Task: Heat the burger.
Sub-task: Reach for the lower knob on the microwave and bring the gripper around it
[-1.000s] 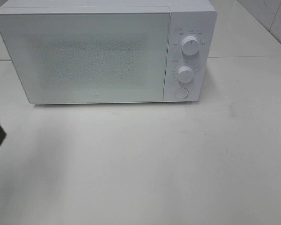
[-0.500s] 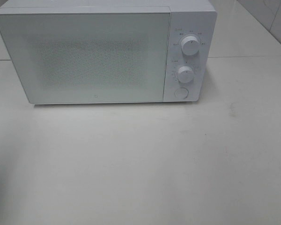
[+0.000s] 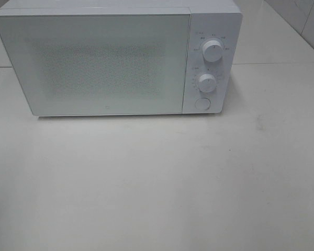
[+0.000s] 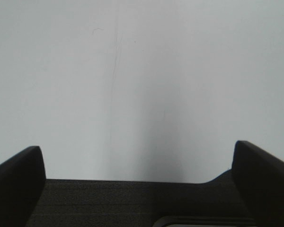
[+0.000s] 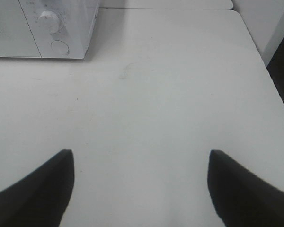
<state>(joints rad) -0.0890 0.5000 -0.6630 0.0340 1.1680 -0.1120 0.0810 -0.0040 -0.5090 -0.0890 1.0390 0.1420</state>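
Microwave (image 3: 94, 63) at bk, wide tabletop (image 3: 157, 183) before rt hand (image 5: 139, 153).

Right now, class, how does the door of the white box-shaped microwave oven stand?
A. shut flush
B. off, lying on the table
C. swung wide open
A: the door of the white box-shaped microwave oven lies flush beside the knob panel, no gap showing.

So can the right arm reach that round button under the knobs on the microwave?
Probably yes. The right gripper is open above the table, and its wrist view shows only bare table between it and the round button on the microwave. How far the arm stretches I can't tell.
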